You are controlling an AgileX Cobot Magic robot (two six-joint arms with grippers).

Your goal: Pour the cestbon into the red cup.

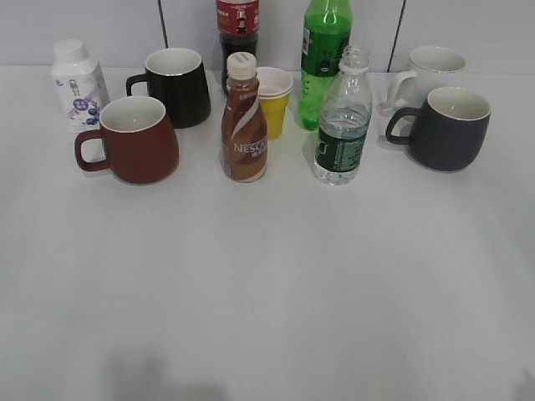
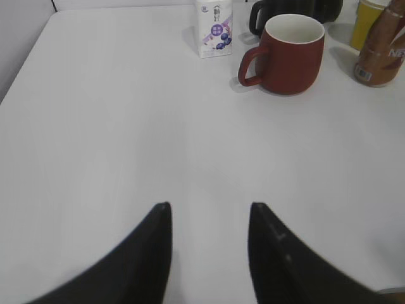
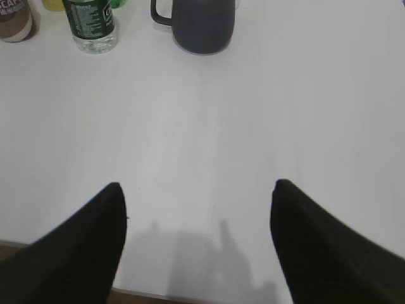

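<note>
The cestbon [image 1: 343, 121], a clear ribbed bottle with a dark green label and no cap, stands upright right of centre; its base shows in the right wrist view [image 3: 92, 24]. The red cup [image 1: 134, 139], maroon with a white inside and handle to the left, stands at the left and shows in the left wrist view [image 2: 288, 54]. My left gripper [image 2: 209, 206] is open and empty over bare table, well short of the red cup. My right gripper [image 3: 197, 185] is open and empty near the table's front edge. Neither gripper shows in the exterior view.
A brown Nescafe bottle [image 1: 243, 121], yellow paper cup [image 1: 273, 100], black mug [image 1: 175, 86], green soda bottle [image 1: 324, 58], dark cola bottle [image 1: 237, 25], white milk bottle [image 1: 77, 83], white mug [image 1: 430, 71] and dark grey mug [image 1: 447, 127] crowd the back of the table.
</note>
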